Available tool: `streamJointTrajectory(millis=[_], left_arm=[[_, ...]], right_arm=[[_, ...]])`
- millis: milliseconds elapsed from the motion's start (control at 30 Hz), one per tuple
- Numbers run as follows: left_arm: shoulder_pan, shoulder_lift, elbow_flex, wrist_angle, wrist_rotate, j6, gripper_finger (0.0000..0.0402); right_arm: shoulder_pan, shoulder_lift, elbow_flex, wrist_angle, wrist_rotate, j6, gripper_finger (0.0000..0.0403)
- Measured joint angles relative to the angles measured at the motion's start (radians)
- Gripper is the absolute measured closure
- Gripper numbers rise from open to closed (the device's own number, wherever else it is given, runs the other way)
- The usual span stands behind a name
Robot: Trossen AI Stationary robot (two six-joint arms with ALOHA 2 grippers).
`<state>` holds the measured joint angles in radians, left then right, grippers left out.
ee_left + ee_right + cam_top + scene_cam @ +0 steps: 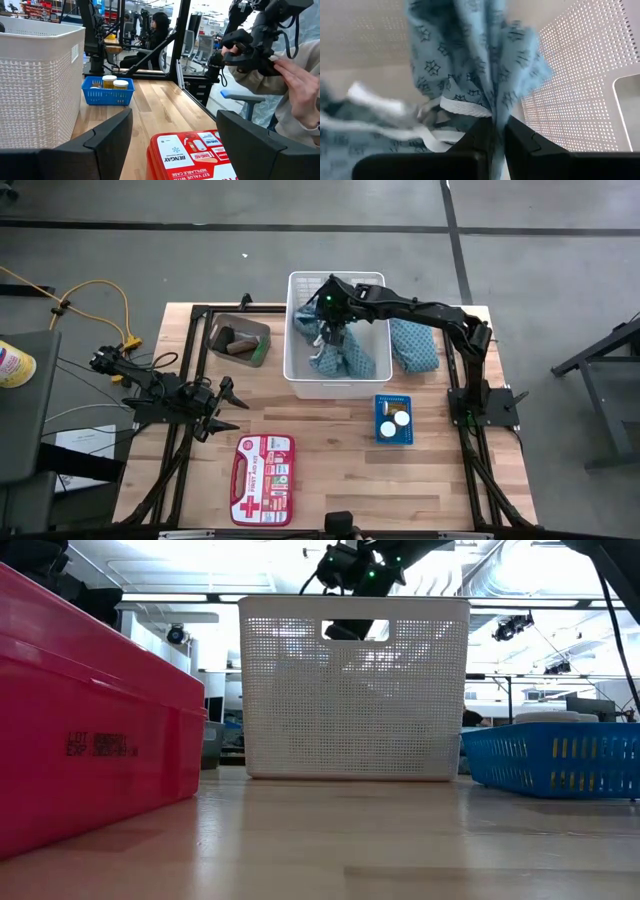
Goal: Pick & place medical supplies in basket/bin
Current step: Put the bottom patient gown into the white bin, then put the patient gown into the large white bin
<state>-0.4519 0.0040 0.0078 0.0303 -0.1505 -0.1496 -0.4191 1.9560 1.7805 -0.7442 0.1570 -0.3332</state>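
Grey concrete floor (150,240), wooden table (330,470), seated person (155,37), bright ceiling lights (540,565)

Basket (300,370) at table centre rear, one cloth (345,355) inside, second cloth (412,345) just right of it. Bin (238,338) left of basket. Tray (392,420) front right; first-aid case (262,467) front centre.

"BENGAY" and "BAND-AID" on the red first aid case (192,155) just beyond the left gripper (175,145), lot/expiry stamp on its side unreadable
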Motion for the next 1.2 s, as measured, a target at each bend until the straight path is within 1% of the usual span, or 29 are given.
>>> streamJointTrajectory(millis=[167,467,600,700,867,1033,1200], left_arm=[[0.000,0.000,0.000,0.000,0.000,0.000,0.0121],[0.000,0.000,0.000,0.000,0.004,0.000,0.0121],[0.000,0.000,0.000,0.000,0.004,0.000,0.0121],[0.000,0.000,0.000,0.000,0.003,0.000,0.0121],[0.000,0.000,0.000,0.000,0.003,0.000,0.0121],[0.000,0.000,0.000,0.000,0.002,0.000,0.0121],[0.000,0.000,0.000,0.000,-0.002,0.000,0.0121]], right_arm=[[0.000,-0.001,0.000,0.001,0.000,0.000,0.0364],[0.000,-0.001,0.000,0.001,-0.001,-0.002,0.0279],[0.000,-0.001,0.000,0.001,-0.003,-0.003,0.0258],[0.000,-0.001,0.000,0.003,-0.001,-0.005,0.0253],[0.000,-0.017,0.000,0.056,-0.004,-0.049,0.0252],[0.007,-0.081,0.000,0.098,-0.006,-0.064,0.0252],[0.022,-0.136,0.001,0.097,-0.003,-0.064,0.0252]])
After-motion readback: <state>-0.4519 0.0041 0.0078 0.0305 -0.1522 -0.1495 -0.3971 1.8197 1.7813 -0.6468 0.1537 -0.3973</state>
